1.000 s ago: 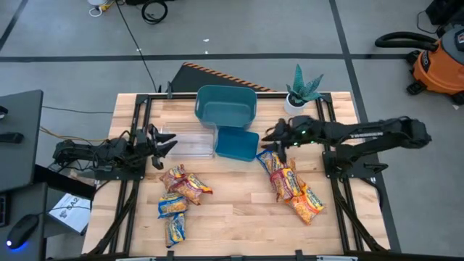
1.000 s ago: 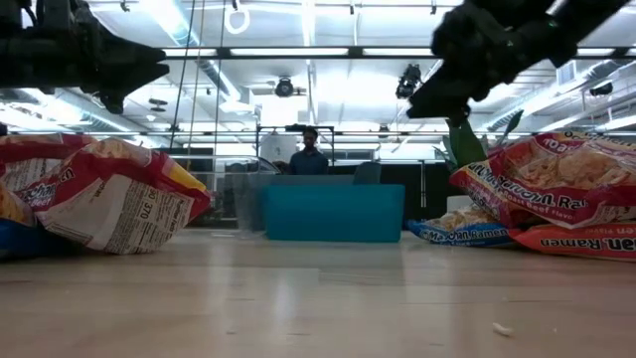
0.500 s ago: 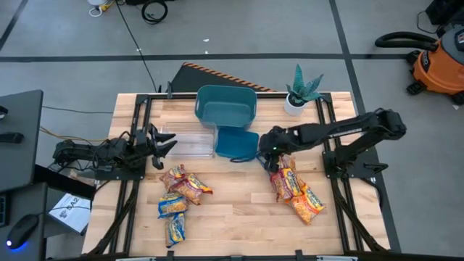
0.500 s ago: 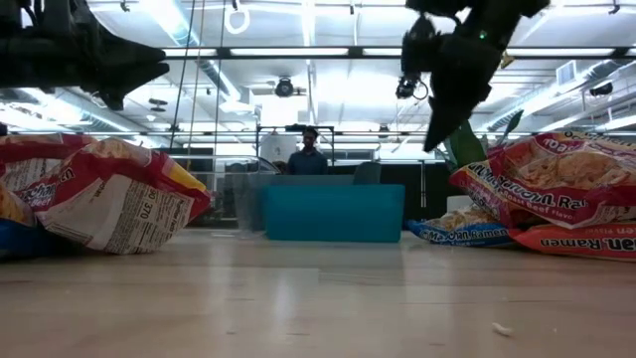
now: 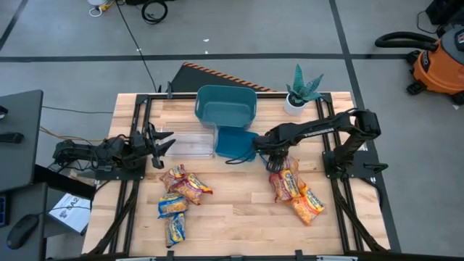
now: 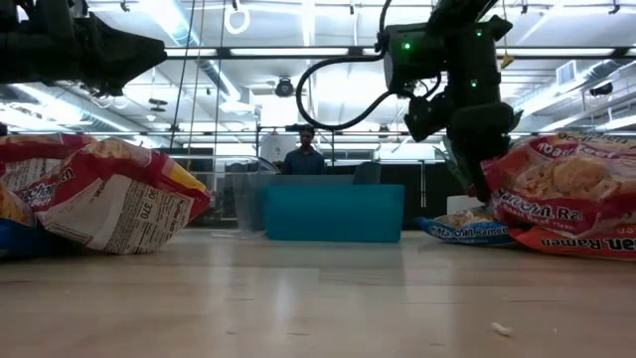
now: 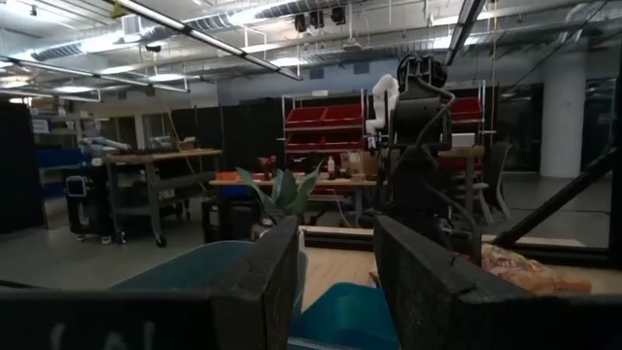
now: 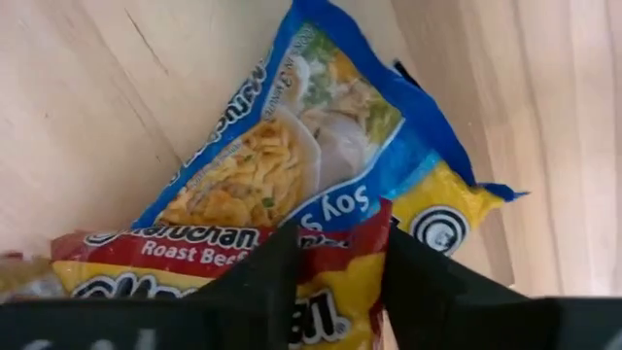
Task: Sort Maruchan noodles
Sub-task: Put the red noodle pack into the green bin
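The Maruchan noodles lie in two heaps on the table: a right heap (image 5: 291, 186) and a left heap (image 5: 177, 197). My right gripper (image 5: 272, 161) is open and points down at the far end of the right heap. The right wrist view shows its fingers on either side of a red Roast Beef packet (image 8: 335, 255), which lies partly over a blue-and-yellow Soy Sauce packet (image 8: 292, 146). My left gripper (image 5: 161, 142) waits open by the table's left edge, beside the clear tray. My right gripper comes from above, pointing down, with its open fingers astride the red packet's end (image 8: 340, 233). In the low view one finger (image 6: 485, 184) stands against that packet's edge (image 6: 502, 189). The packet lies on the heap, not lifted.
A teal bin (image 5: 226, 105) sits at the far middle, with a second teal bin (image 5: 237, 143) in front of it and a clear tray (image 5: 190, 141) to its left. A potted plant (image 5: 301, 90) stands at the far right. Bare wood lies between the heaps.
My right gripper has moved from beside the nearer teal bin toward the near edge and down onto the right heap, tipping from slanted to pointing straight down. In the low view the top red packet has sunk a little.
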